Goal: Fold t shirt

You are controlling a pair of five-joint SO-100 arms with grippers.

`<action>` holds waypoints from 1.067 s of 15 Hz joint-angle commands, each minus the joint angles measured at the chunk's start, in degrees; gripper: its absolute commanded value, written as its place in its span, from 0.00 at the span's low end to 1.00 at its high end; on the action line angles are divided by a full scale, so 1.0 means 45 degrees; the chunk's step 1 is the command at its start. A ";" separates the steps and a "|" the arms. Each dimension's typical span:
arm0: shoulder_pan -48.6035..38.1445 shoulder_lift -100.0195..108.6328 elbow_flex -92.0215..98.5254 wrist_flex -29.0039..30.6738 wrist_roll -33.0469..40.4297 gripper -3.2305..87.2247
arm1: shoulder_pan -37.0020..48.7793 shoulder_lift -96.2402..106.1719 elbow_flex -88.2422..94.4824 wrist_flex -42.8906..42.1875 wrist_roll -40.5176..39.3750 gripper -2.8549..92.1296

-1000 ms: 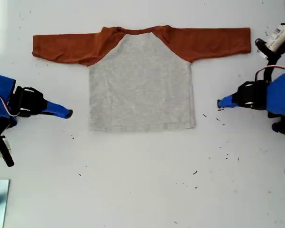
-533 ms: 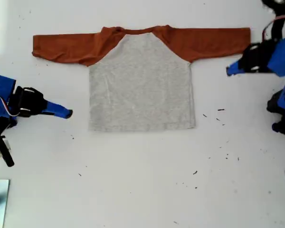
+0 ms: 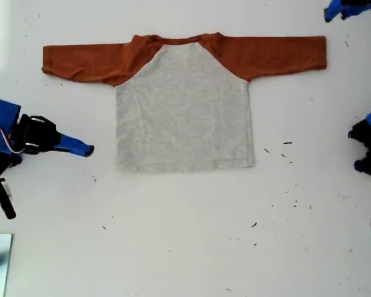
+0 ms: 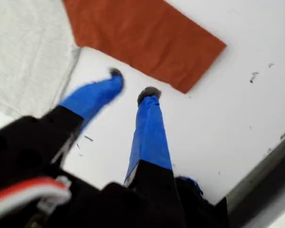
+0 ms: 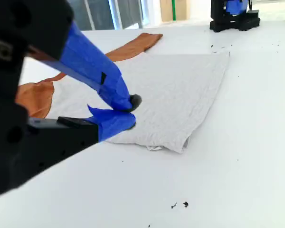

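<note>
Shirt (image 3: 184,105) lies flat mid-table, unfolded. Your first gripper (image 4: 130,85) just swung up past the sleeve end (image 4: 180,61), jaws spread. Your second gripper (image 5: 126,111) waits beside the hem, jaws pressed together.

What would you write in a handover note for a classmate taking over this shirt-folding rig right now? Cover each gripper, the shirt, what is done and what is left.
My first gripper: open, empty, above the table near the sleeve cuff at the exterior view's right.
My second gripper: shut, empty, beside the hem at the exterior view's left.
The t shirt: flat on the table, both sleeves spread out.
Done: no fold visible.
Left: the whole fold.
</note>
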 commanded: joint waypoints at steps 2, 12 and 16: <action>-0.0176 0.0098 0.0137 -0.0039 -0.0156 0.03 | 0.1152 0.0137 0.1895 -0.1934 -0.0937 0.39; -0.0449 0.0059 0.0137 -0.0059 -0.0098 0.03 | 0.2656 -0.2070 1.0801 -1.2402 -0.3047 0.37; -0.0527 0.0059 0.0137 -0.0059 -0.0156 0.03 | 0.2520 -0.2207 1.0664 -1.2578 -0.2832 0.06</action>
